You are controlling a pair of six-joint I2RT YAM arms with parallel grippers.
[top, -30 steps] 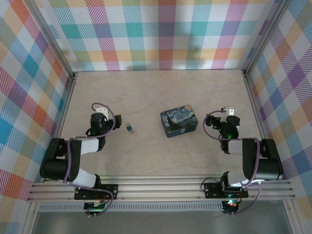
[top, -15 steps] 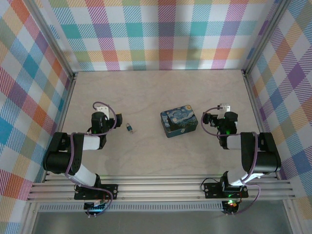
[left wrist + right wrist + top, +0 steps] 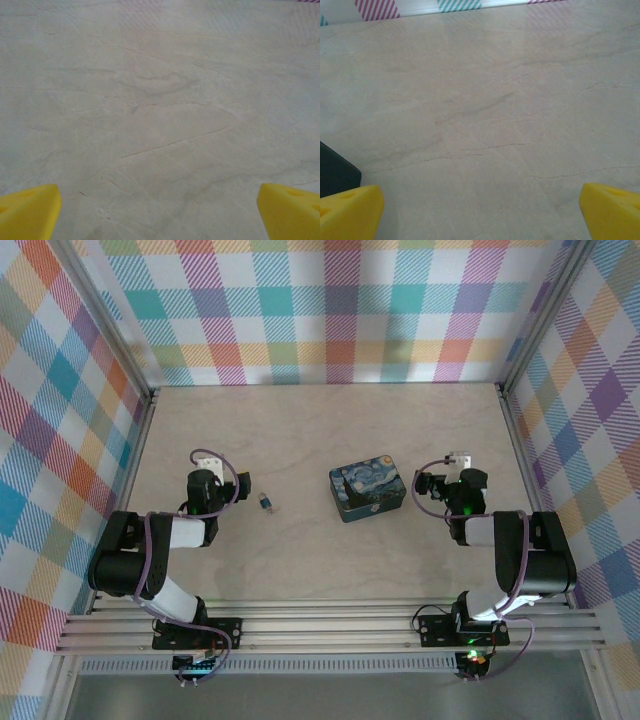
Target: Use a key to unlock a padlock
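Overhead, padlock [image 3: 265,502] untouched; close-up, left end effector [image 3: 160,212], right end effector [image 3: 481,211] agape, empty.

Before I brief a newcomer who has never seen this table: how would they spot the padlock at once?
On the pale marble-patterned table, find the blue painted tin near the middle. Left of it, apart from it on the bare tabletop, lies the padlock: a tiny dark bluish-grey thing, far smaller than the tin.
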